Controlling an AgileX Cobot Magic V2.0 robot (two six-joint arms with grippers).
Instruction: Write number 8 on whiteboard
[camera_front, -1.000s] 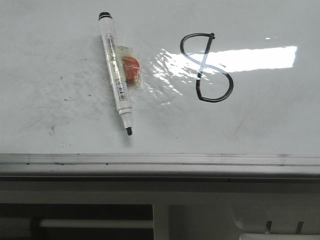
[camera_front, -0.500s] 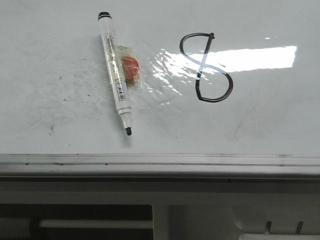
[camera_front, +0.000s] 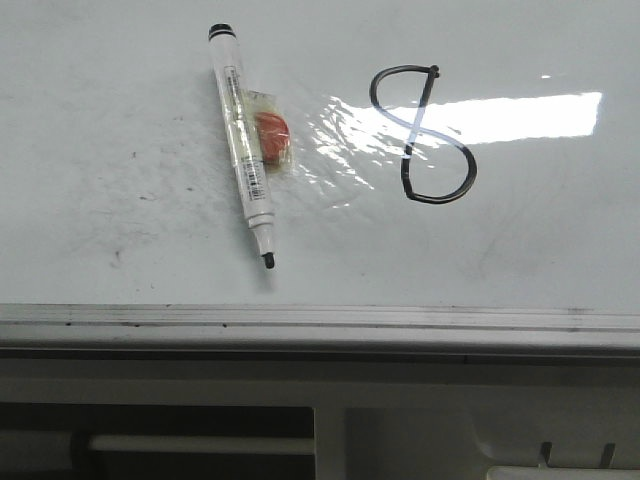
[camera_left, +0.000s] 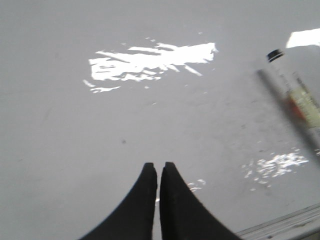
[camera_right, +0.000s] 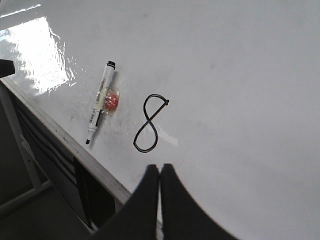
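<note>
Whole view has shifted slightly right; marker (camera_front: 247, 146) lies loose left of the number 8 (camera_front: 421, 135) on the whiteboard (camera_front: 120, 120) surface, both jaws pressed together, empty; you'd pinch its light, slick barrel mid-length.

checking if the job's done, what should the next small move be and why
Probably none on the board: just back both arms away. The number 8 stands complete on the whiteboard, the marker lies uncapped beside it, and the left claw and right claw are shut and empty above the surface.
</note>
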